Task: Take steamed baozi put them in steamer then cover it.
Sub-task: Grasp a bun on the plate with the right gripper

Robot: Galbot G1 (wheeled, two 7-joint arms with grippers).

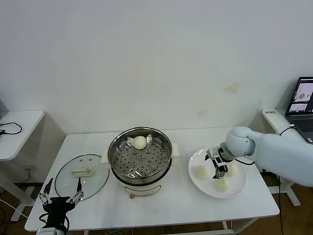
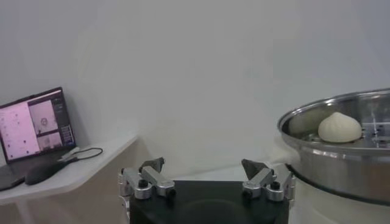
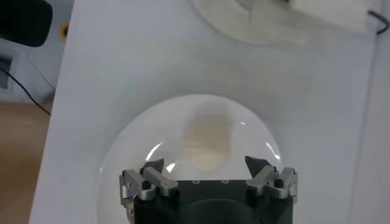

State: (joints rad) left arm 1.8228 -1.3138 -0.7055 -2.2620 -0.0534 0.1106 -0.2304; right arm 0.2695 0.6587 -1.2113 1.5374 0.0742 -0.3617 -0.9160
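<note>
— Status?
— My right gripper point(image 1: 218, 168) hovers fully open and empty above the white plate point(image 1: 232, 192); a baozi point(image 3: 206, 143) lies directly beneath. One already sits in the steamer point(image 1: 141, 157).
— Next?
— Descend, straddle, close gently.

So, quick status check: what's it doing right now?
Right gripper open over the plate, above a bun. Left gripper open, idle by the lid. One bun in the steamer. Nothing in the way.
</note>
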